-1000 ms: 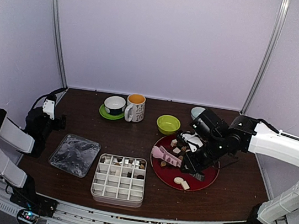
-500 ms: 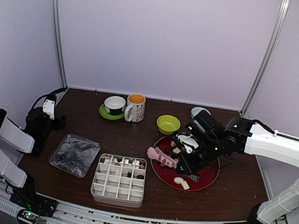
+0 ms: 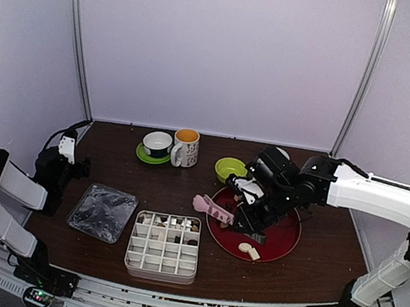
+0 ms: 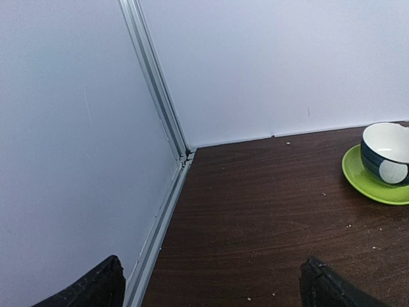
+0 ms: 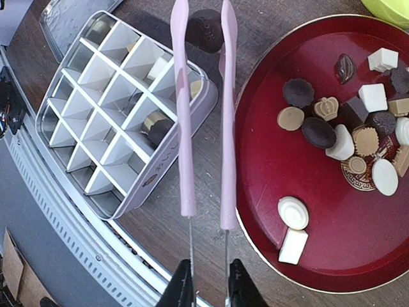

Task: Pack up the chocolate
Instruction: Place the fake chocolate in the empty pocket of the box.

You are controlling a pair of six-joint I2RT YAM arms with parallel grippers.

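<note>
Dark brown wooden table [image 3: 186, 181], landmark for positions: the white gridded compartment box [image 3: 161, 271] at its near middle. Round red plate [image 5: 332, 243] sits just right of the box and holds the loose stock of small brown, tan and cream chocolates [image 5: 345, 128]. A few pieces already lie in the box's far compartments [image 5: 156, 125]; the near rows look empty. Right gripper [image 5: 209, 288] is clamped on the handle end of the pink plastic tongs [image 5: 185, 128], squeezing the two arms nearly together. The tong tips pinch one dark round chocolate [image 5: 204, 29], which hangs just beyond the box's far right corner, over bare table between box and plate, not yet above any compartment. Left gripper [image 4: 211, 291] is well to the left of the box, fingers wide apart with nothing between them, facing the wall corner. Step in hand, by my reading: transfer of one piece from plate to box. The next move calls for bringing the tips toward the near side until they are over an empty compartment, lowering them between the dividers, then easing the squeeze. Risk: the round piece could slip if the pressure varies on the way.
</note>
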